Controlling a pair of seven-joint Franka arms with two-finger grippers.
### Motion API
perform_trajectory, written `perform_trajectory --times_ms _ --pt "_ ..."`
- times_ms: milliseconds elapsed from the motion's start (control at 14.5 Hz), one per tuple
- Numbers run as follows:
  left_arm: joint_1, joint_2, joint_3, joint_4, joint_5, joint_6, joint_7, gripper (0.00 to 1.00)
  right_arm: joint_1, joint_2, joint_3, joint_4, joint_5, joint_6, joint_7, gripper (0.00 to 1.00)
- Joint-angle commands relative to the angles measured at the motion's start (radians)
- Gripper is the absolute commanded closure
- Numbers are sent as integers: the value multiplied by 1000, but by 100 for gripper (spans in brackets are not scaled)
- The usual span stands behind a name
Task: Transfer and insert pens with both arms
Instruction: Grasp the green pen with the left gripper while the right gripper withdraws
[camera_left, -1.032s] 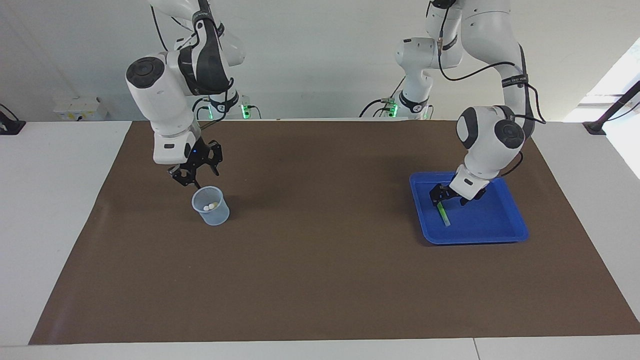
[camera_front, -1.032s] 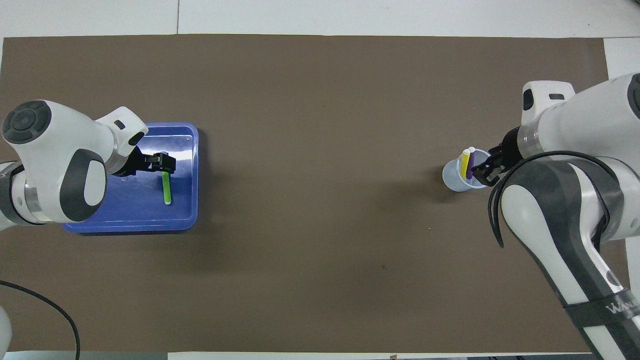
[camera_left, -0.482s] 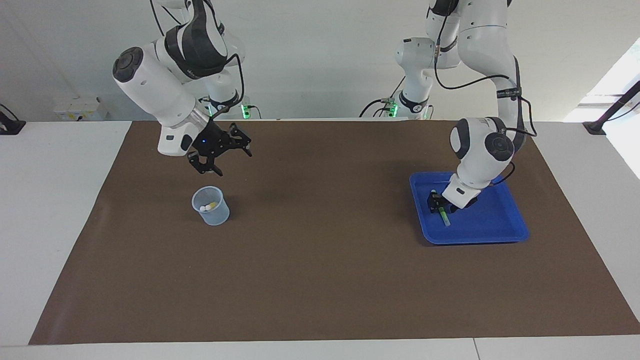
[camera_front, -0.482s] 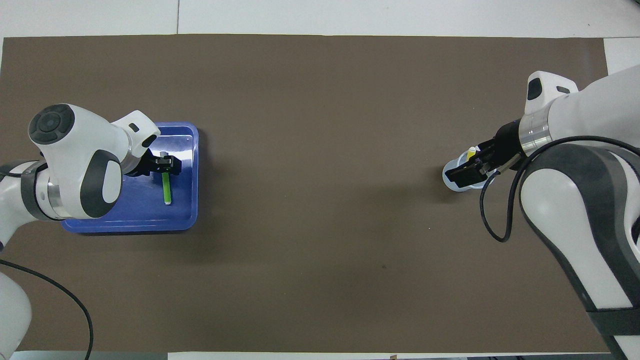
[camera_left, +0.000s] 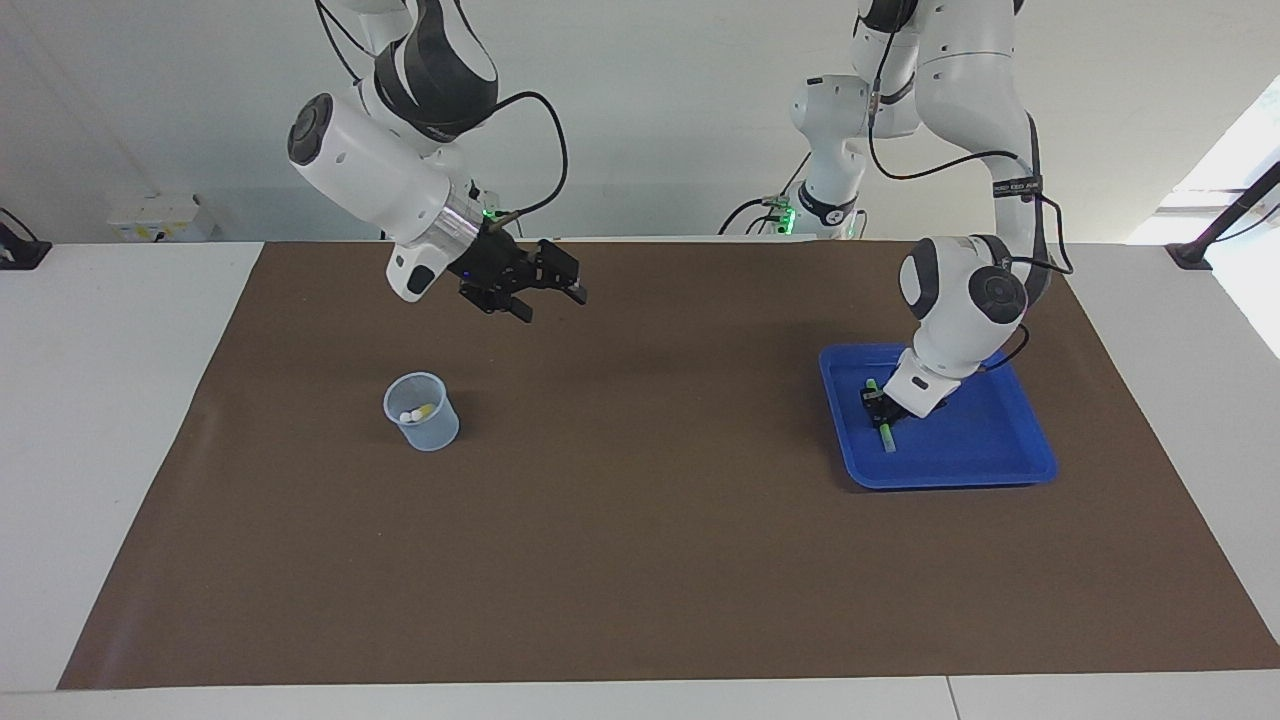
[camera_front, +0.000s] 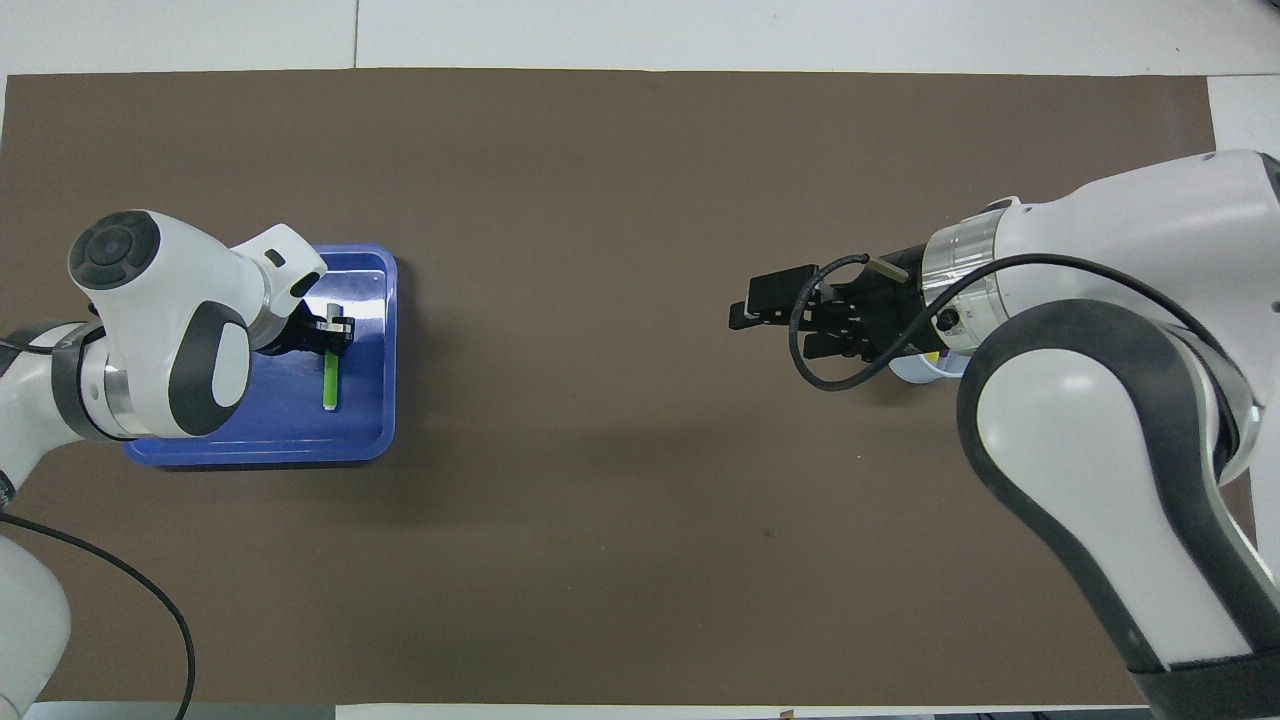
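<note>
A brown mat (camera_left: 640, 560) covers the tabletop. At the left arm's end, the left gripper (camera_left: 880, 412) reaches down into the blue tray (camera_left: 1000, 445), pinching the green pen (camera_left: 886, 432). The right gripper (camera_left: 553, 295) hangs spread over the mat, empty. The cup (camera_left: 421, 411) holds the other pens (camera_left: 417, 413).

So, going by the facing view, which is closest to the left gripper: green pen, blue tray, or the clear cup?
From the left gripper:
1. Green pen, clamped in it.
2. Blue tray, directly beneath.
3. Clear cup, at the right arm's end of the table.
</note>
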Motion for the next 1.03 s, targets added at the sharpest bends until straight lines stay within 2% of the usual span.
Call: perform_trajectory --times_ms 0,206,344,482,688,963 --pt "-4 -7 5 -12 19 12 -3 100 48 -13 2 -50 40 85 115 0" --pt "2 -7 3 38 10 -63 -17 100 67 -20 2 -63 79 104 180 0" --pt "2 -15 2 96 -6 -161 -58 100 72 -25 2 -83 116 144 183 0" --pt "-1 -35 2 155 -82 -284 -144 100 95 -25 2 -86 119 161 185 0" --pt "-7 -64 0 265 -231 -478 -430 100 99 -27 2 -87 119 161 186 0" --pt "-56 -134 -3 270 -389 -522 -853 100 162 -34 3 -103 119 179 189 0"
